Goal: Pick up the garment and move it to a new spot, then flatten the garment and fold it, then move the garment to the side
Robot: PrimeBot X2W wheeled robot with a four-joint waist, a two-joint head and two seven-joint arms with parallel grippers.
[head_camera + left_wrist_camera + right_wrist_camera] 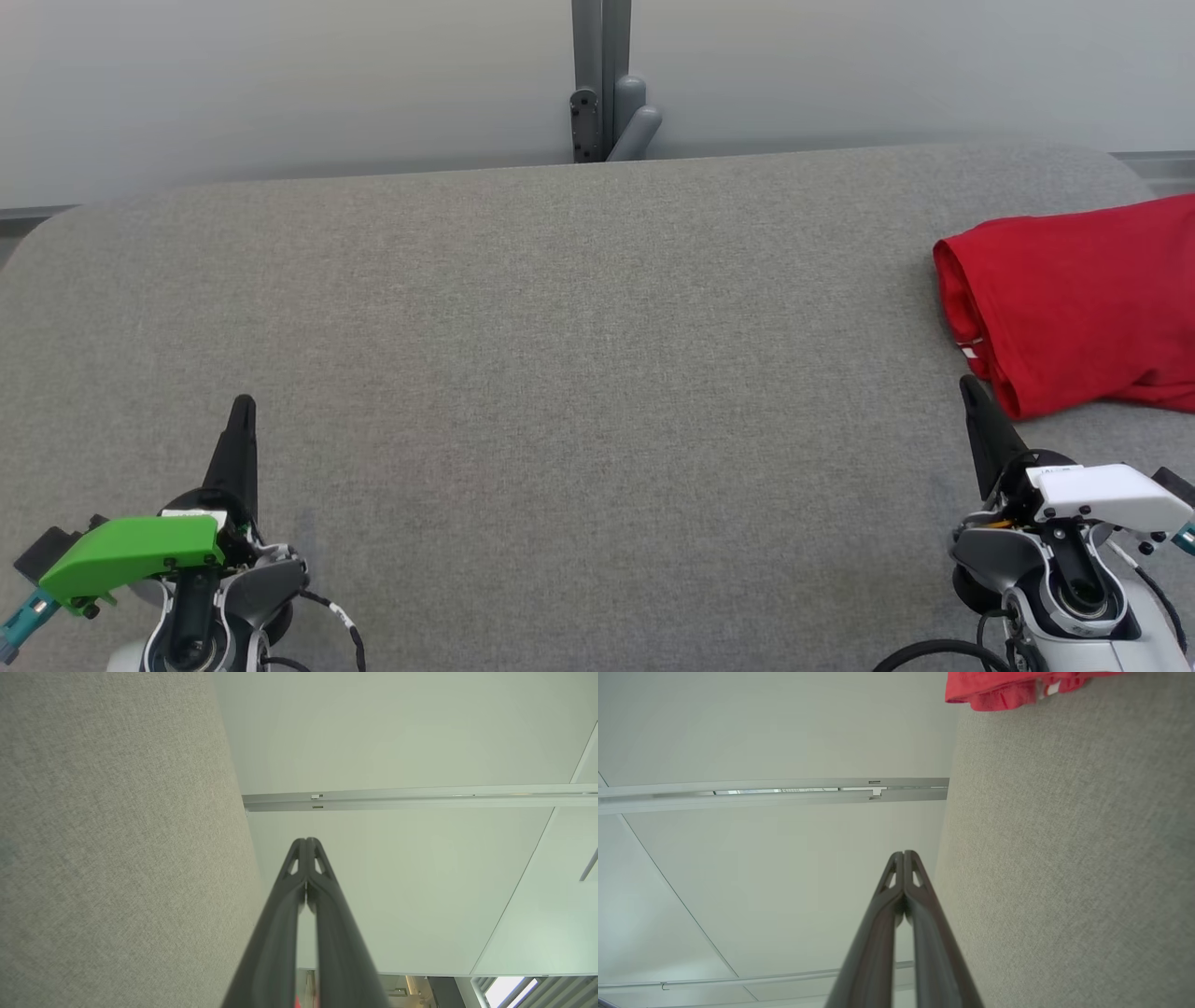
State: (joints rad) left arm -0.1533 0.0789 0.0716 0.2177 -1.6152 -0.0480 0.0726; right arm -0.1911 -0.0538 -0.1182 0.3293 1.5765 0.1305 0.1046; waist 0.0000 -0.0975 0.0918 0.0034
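The folded red garment [1074, 299] lies at the worktop's [560, 373] right edge, just beside the closed, empty right claw [966, 384], well apart from the closed left claw [243, 403]; the right wrist view adds its ruffled hem [994, 697].

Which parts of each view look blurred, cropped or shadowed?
Head view: soft, even light; the red garment is cropped by the right edge. Left wrist view: left gripper blurs toward the lens. Right wrist view: right gripper likewise, garment cropped at the top.
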